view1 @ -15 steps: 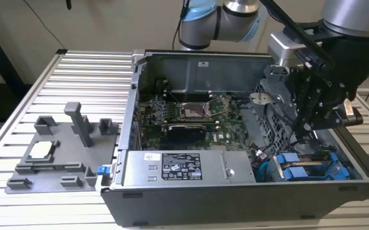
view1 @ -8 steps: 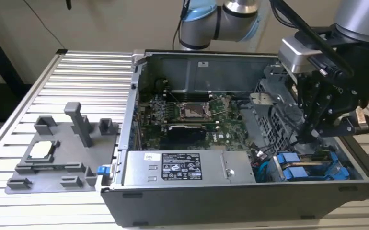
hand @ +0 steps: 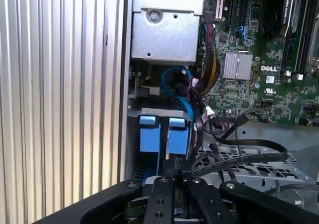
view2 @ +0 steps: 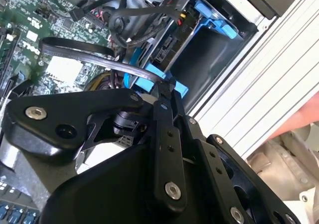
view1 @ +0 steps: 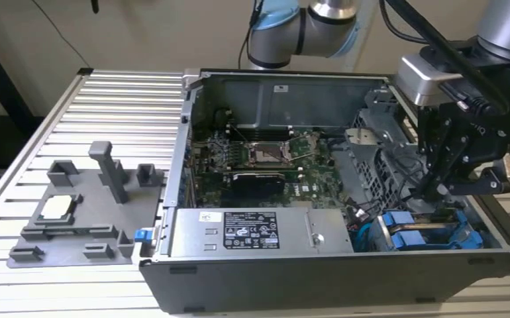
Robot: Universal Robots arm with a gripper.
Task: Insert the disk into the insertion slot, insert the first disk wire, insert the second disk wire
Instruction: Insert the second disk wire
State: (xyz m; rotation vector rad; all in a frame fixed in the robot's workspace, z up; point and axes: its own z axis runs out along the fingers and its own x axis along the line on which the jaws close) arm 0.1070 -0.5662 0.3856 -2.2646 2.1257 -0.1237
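Two bright blue carrier fronts (hand: 149, 134) (hand: 178, 134) sit side by side in the insertion slot (hand: 164, 113) of the grey drive cage, also seen in the exterior view (view1: 397, 220) (view1: 411, 240). I cannot tell which of them belongs to the disk. My gripper (view1: 427, 195) reaches down into the case just behind them. Its fingers (hand: 167, 176) are pressed together on a flat black disk wire (view2: 99, 59), which loops away over the cage (hand: 249, 147). In the second wrist view my gripper (view2: 162, 87) touches the blue carrier edge (view2: 149, 79).
The open computer case (view1: 175, 165) lies on a ribbed metal table (view1: 114, 106). The motherboard (view1: 264, 159) and power supply (view1: 246, 232) fill it at the exterior view's left. A bundle of cables (hand: 207, 74) lies beside the cage. A grey fixture plate (view1: 69, 218) stands at the exterior view's left.
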